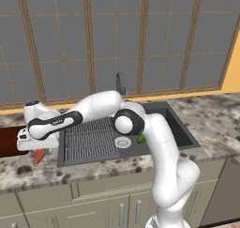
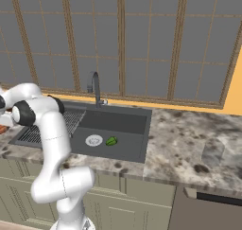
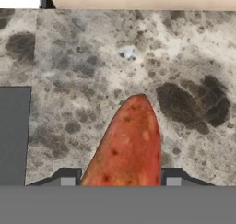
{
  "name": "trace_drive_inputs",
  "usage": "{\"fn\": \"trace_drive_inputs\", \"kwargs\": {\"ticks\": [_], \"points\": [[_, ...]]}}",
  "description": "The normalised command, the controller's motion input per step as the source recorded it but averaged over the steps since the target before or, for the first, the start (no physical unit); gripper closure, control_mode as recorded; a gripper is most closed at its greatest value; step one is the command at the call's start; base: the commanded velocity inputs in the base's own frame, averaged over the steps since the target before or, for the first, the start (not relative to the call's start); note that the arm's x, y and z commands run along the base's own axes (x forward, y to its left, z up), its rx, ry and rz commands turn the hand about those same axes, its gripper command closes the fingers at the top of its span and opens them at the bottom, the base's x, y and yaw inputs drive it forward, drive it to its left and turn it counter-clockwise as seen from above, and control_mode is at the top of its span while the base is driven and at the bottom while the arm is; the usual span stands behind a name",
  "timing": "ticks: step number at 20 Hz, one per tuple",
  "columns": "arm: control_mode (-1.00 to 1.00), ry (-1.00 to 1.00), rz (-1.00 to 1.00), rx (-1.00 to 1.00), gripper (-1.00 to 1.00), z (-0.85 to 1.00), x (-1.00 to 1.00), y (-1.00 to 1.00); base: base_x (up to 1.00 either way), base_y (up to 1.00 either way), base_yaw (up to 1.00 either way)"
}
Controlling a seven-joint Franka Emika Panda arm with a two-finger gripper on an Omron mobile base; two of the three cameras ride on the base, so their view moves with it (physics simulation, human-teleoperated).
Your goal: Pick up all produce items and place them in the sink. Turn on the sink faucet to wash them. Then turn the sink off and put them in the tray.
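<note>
Claw (image 3: 120, 181) down over the counter (image 3: 92, 57) left of the sink (image 1: 180, 128), fingertips (image 3: 67, 178) flanking the orange-red carrot-like piece (image 3: 129, 144), which is gripped just above the counter; green piece (image 2: 111, 141) lies in the basin beside the drain (image 2: 93, 140).

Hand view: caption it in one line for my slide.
The tool holds an orange-red carrot just above the speckled stone counter beside the sink.

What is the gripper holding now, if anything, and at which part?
The gripper has its two dark fingertips on either side of the wide end of the elongated orange-red carrot-like piece, lifted off the speckled stone counter. They grip it.
</note>
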Motion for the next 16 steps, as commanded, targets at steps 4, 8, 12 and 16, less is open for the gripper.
{"fn": "trace_drive_inputs", "kwargs": {"ticks": [4, 8, 12, 16], "points": [[-1.00, -0.13, 0.07, 0.05, 1.00, 0.59, -0.58, -0.97, 0.00, 0.00, 0.00], [-1.00, -0.08, 0.05, 0.04, 1.00, 0.34, -0.60, -1.00, 0.00, 0.00, 0.00], [-1.00, 0.00, 0.02, 0.05, 1.00, 0.32, -0.43, -1.00, 0.00, 0.00, 0.00], [-1.00, 0.00, 0.00, 0.05, 1.00, 0.48, -0.12, -1.00, 0.00, 0.00, 0.00]]}}
